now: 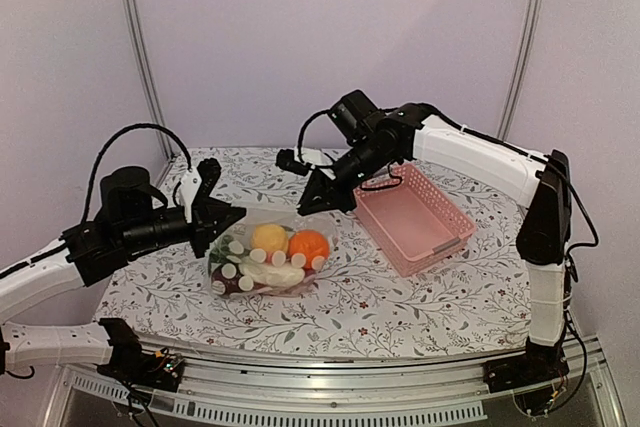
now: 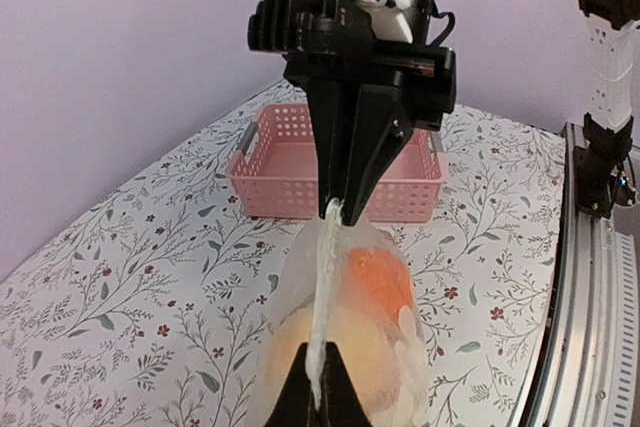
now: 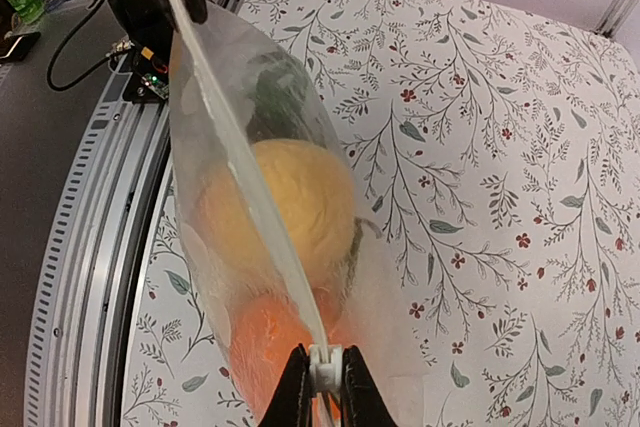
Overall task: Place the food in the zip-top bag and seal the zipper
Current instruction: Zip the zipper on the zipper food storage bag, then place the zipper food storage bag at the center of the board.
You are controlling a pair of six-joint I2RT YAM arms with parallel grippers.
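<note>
The clear zip-top bag hangs over the table between my grippers with the food inside: a yellow piece, an orange piece, white and dark purple pieces. Its zipper is stretched taut along the top edge. My left gripper is shut on the zipper's near-left end. My right gripper is shut on the white slider short of the other end of the zipper. In the top view the left gripper stands at the bag's upper left corner and the right gripper short of its upper right corner.
A pink lattice basket sits to the right of the bag, behind my right gripper in the left wrist view. The floral tablecloth covers the table. The metal front rail runs along the near edge.
</note>
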